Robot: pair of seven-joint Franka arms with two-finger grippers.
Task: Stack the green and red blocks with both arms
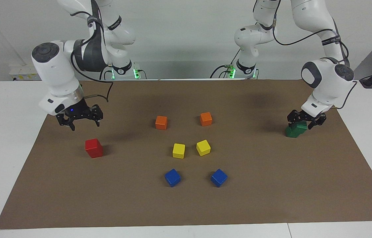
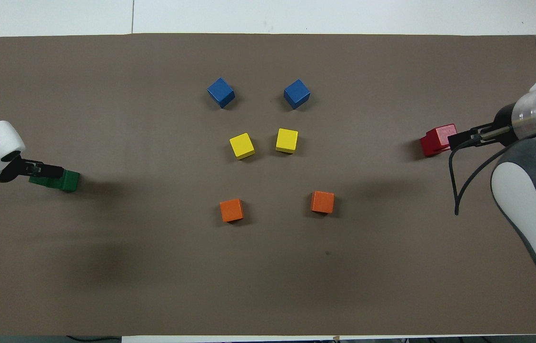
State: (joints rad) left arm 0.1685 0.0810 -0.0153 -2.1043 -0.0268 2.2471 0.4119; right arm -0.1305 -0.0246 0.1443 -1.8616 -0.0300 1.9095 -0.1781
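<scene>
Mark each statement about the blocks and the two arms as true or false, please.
1. The jaws of the right arm grip the red block. False: they are open, in the air, touching nothing.
2. The green blocks are stacked one on another. True.
3. The blue blocks lie nearest to the robots. False: the orange blocks do.
4. The jaws of the left arm are open at the green blocks. True.

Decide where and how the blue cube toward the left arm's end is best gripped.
Grip two opposite side faces of the blue cube from straight above, end effector turned to match: it sits flat, skewed on the mat, with space all round.
</scene>
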